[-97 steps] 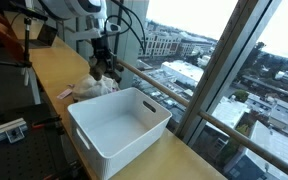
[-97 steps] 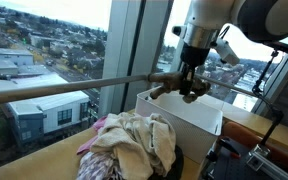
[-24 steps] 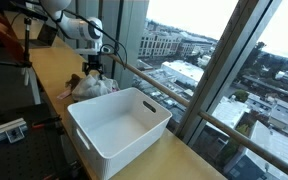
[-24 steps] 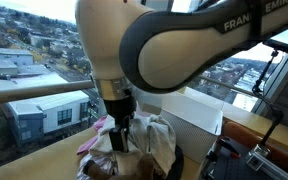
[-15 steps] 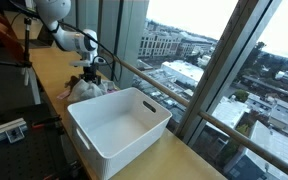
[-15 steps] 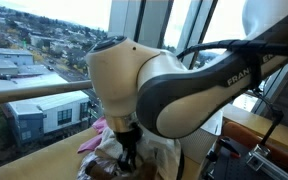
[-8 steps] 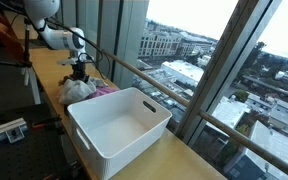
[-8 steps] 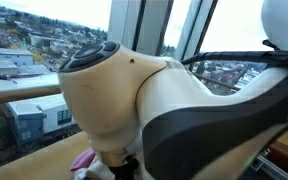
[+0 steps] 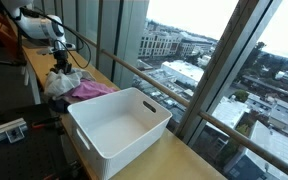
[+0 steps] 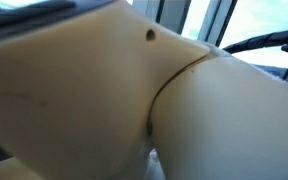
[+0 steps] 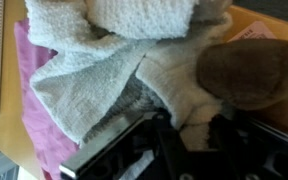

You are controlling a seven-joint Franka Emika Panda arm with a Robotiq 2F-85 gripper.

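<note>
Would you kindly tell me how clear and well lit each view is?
In an exterior view, window daylight is bright and the white bin and cloth pile are sharp; in an exterior view, the blurred arm fills the frame; in the wrist view, the pile is close, slightly soft, the bottom dark.

A long wooden counter [image 9: 42, 62] runs beside the window wall. A white bin [image 9: 104, 148] stands on it, open side up. Just behind the bin lies a heap of cloth: a crumpled white towel [image 9: 64, 83], and a pink cloth [image 9: 92, 91] spread between the towel and the bin, touching only the towel. In the wrist view a brown thing [image 11: 249, 72] rests against the towel, over the wood.
</note>
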